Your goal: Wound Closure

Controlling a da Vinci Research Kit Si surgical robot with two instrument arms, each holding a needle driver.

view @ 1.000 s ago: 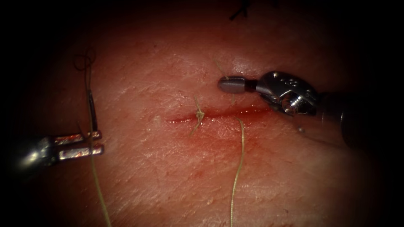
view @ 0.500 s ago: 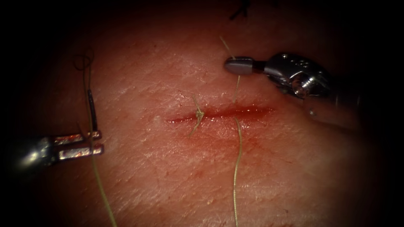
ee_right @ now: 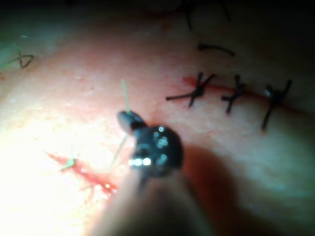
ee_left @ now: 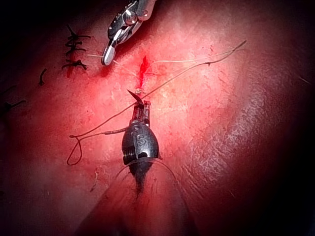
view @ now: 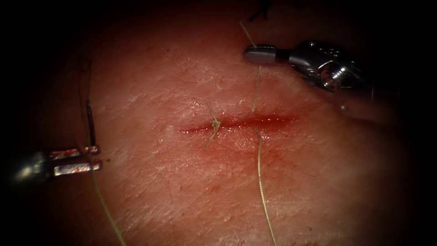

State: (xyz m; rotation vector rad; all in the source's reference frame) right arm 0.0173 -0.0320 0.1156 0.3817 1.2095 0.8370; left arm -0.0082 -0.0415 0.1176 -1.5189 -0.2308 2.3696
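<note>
Endoscope view, near edge first: thread (view: 260,182) runs up across the tissue (view: 182,200) to the near lip of the cut (view: 236,123), and a second run of it climbs from the near edge toward the left tool (view: 96,157). That tool sits well left of the cut, jaws clamped on the needle (view: 90,125). The needle is fully out of the tissue and stands up from the jaw tips; where along its curve it is gripped is hard to tell. Left wrist view confirms the dark curved needle pinched at the jaw tips. On the cut, left of where the thread crosses, is a tied knot (view: 215,123) with short cut ends, and red fluid (view: 271,120) lies along the right part of the cut. The thread comes out again on the far side of the cut and rises to the right tool (view: 257,53), jaws closed on it, with a short tail poking out beyond the jaws. Against the two earlier pictures, this tool has moved farther from the cut with the thread in it, so the step is pulling thread through the new bite, while the left tool has shifted slightly left. My read is that the next move calls for a steady grip on that short end so it does not slip back into the tissue, with the needle parked clear of the cut. Farthest off, right wrist view shows dark stitches (ee_right: 199,91) on another closed cut.
</note>
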